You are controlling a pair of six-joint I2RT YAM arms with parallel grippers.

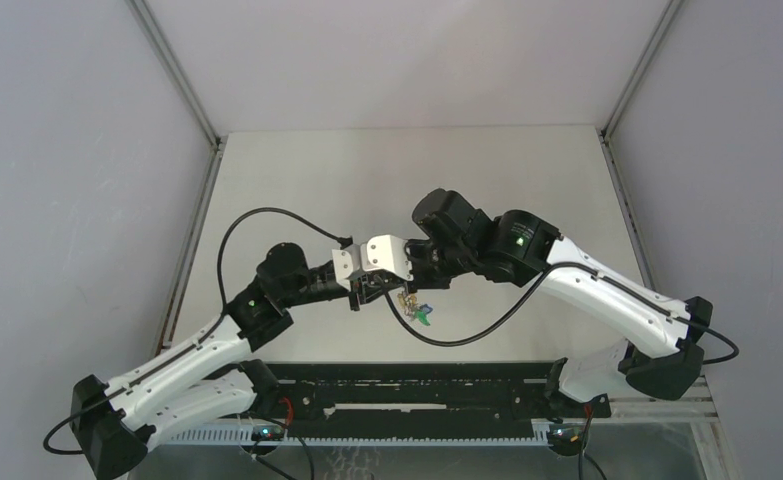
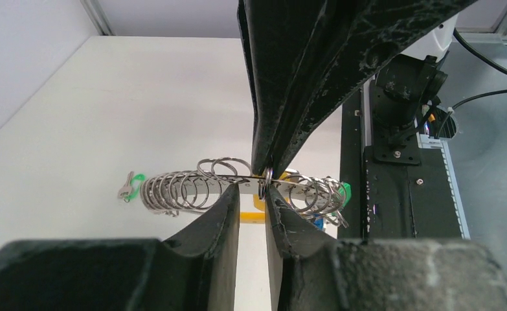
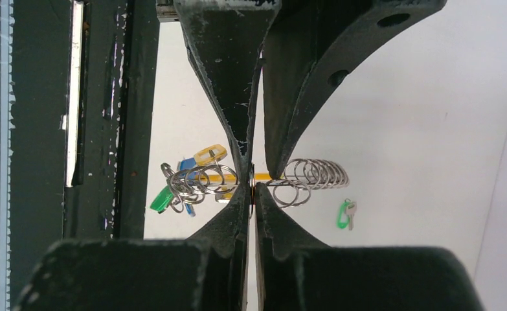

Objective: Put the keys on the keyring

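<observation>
The keyring point(image 3: 315, 173) is a yellow band with silvery loops, the keys point(image 3: 162, 199) have green, blue and yellow heads, the fingers point(image 3: 228, 223) are black, and the table point(image 3: 419, 97) is white.

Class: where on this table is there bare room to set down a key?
Crowded: the middle, where left gripper and right gripper meet at the keyring and keys. Bare: the table's far half, from there to the back wall; also a patch between the right arm and the right edge.
</observation>
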